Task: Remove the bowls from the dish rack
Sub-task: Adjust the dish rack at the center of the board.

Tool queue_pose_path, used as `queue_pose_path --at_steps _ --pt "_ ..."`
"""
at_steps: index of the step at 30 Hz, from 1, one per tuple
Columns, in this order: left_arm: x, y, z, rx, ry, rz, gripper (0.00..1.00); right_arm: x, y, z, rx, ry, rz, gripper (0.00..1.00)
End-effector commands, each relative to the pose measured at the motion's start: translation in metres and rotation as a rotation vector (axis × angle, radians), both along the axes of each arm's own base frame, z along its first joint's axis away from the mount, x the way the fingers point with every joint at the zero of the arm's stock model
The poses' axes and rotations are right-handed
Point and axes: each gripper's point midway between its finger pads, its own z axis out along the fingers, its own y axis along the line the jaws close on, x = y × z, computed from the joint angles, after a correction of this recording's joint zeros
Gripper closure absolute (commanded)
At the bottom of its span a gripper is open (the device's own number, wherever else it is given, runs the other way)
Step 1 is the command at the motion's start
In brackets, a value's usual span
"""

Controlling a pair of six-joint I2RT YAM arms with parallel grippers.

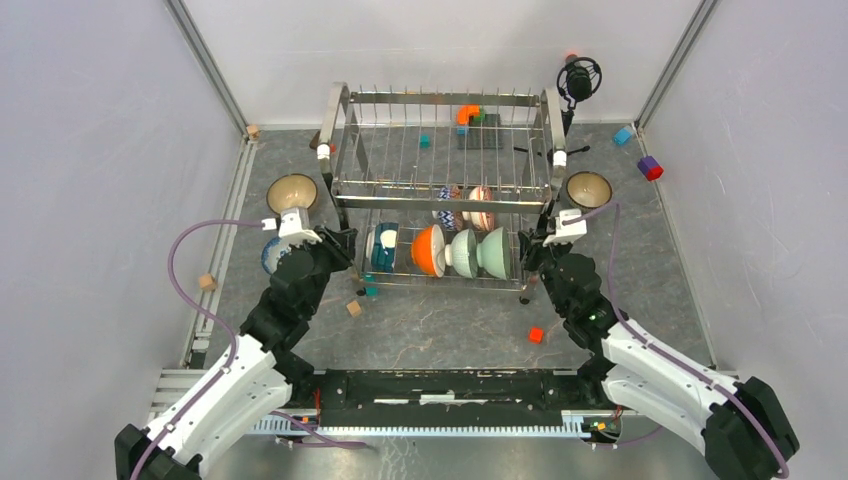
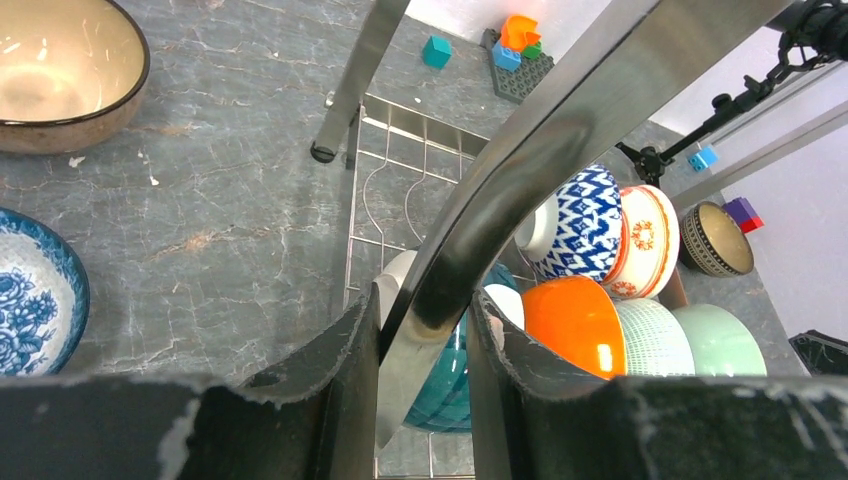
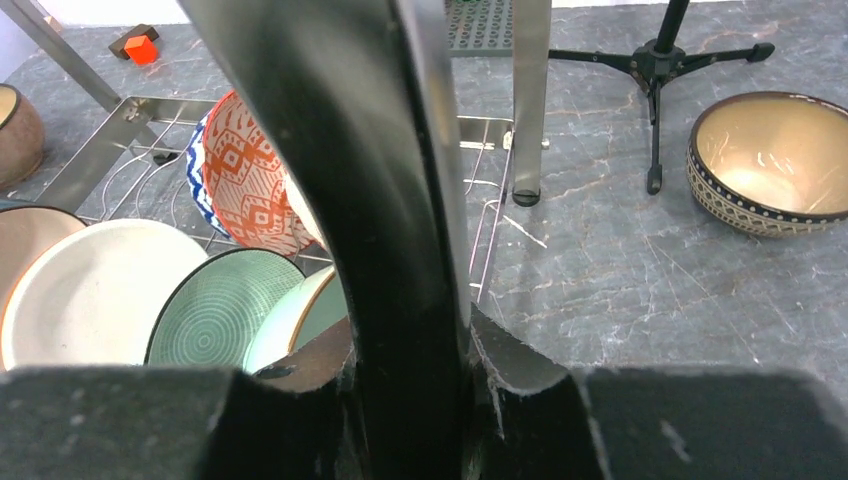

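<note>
With the left gripper [image 2: 420, 335] clamped on the near left upright of the dish rack [image 1: 440, 99] and the right gripper [image 3: 412, 350] on its near right one, the rack seems braced; next, one arm should release and reach the bowls [image 1: 428, 250] in the lower tier.

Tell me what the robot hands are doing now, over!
Left gripper shut on dish rack frame, right gripper shut on its other end. Bowls standing in lower tier, not lifted. Red block loose on table in front.
</note>
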Motion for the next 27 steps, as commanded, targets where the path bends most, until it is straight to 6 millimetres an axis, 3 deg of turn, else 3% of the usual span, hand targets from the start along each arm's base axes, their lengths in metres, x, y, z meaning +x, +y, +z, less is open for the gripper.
queue_pose_path --at_steps 1,7,14,19,22,27 --pt "-0.010 -0.001 -0.013 -0.139 0.086 0.036 0.98 0.012 0.025 0.027 0.066 -0.077 0.101 0.69" --pt "-0.015 0.004 -0.016 -0.174 0.113 0.068 0.98 0.035 0.041 0.027 0.080 -0.054 0.150 0.69" --pt "-0.018 -0.009 -0.026 -0.228 0.168 0.028 0.98 0.061 0.060 0.027 0.090 -0.020 0.202 0.64" --pt "-0.019 -0.019 -0.035 -0.262 0.207 0.001 0.98 0.061 0.054 0.025 0.085 -0.005 0.185 0.45" --pt "-0.018 -0.014 -0.033 -0.262 0.195 0.021 0.98 0.054 0.042 0.030 0.065 0.001 0.155 0.27" --pt "-0.019 -0.011 -0.023 -0.266 0.171 0.030 0.92 0.033 0.018 0.023 0.020 0.062 0.092 0.09"
